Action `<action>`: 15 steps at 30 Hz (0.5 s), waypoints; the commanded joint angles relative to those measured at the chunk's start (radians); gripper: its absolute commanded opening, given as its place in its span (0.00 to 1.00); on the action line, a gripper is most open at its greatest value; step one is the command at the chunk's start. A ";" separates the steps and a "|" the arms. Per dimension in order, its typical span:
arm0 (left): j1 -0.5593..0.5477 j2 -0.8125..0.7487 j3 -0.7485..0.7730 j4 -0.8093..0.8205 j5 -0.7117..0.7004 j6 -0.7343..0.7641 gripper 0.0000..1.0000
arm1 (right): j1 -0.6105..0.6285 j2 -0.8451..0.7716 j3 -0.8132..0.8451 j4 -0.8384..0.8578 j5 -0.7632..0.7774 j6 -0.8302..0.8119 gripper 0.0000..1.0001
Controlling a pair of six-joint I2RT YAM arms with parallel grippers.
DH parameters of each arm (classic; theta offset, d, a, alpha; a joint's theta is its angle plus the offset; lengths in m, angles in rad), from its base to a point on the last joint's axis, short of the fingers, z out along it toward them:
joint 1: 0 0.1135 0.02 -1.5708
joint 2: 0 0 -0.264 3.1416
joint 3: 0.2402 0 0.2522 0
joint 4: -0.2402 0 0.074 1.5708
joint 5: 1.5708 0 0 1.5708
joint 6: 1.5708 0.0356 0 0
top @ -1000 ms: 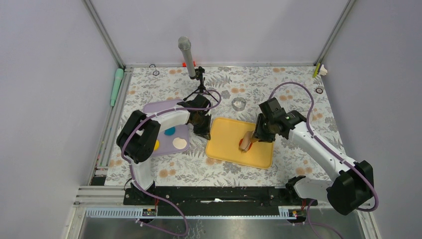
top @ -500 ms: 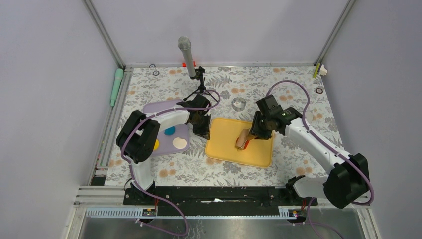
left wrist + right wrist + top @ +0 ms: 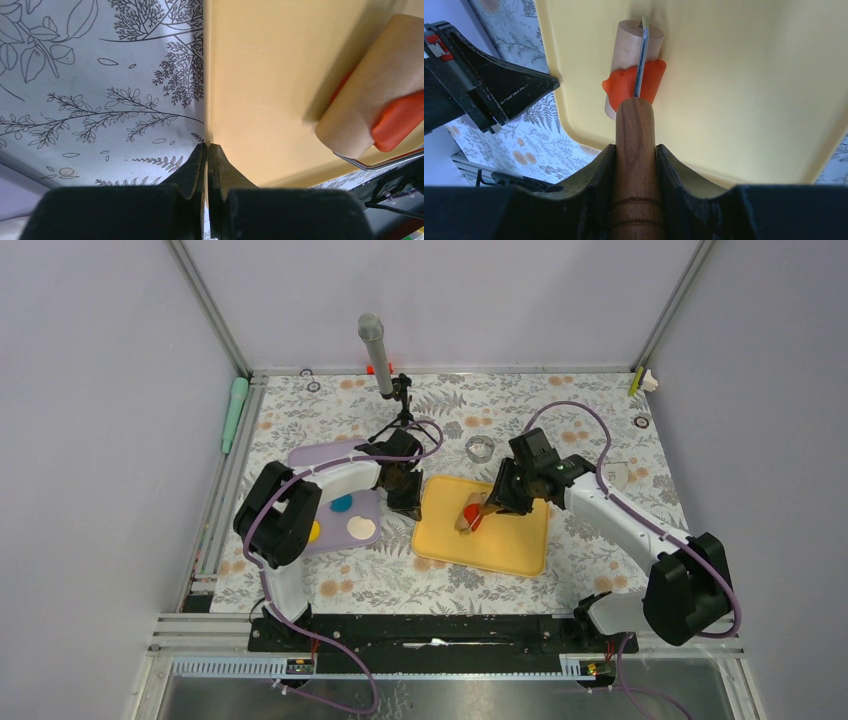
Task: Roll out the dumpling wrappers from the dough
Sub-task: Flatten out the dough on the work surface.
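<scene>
Right wrist view: right gripper (image 3: 635,150) clamped on brown handle of small wooden rolling pin (image 3: 633,37). Roller has red clay dumpling wrapper (image 3: 621,85) stuck around it, on yellow plastic tray (image 3: 749,75), toward its left side. Left wrist view: left gripper (image 3: 206,150) jaws pressed together, tips at tray's left edge, over floral-print table cover (image 3: 100,75).

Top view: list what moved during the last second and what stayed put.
The right gripper, gripping the wooden roller by its handle, swept it leftward across the yellow tray; the red dough travelled left with it. Nothing was picked up or released. The left gripper stayed shut at the tray's left edge, and the purple tray with its discs did not shift.
</scene>
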 commanded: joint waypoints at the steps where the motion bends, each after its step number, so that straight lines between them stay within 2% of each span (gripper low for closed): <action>1: -0.002 -0.015 -0.010 -0.014 -0.035 0.018 0.00 | 0.007 0.040 -0.063 -0.161 0.086 -0.024 0.00; 15: -0.002 -0.008 -0.013 -0.014 -0.041 0.019 0.00 | -0.014 -0.120 -0.102 -0.297 0.142 -0.013 0.00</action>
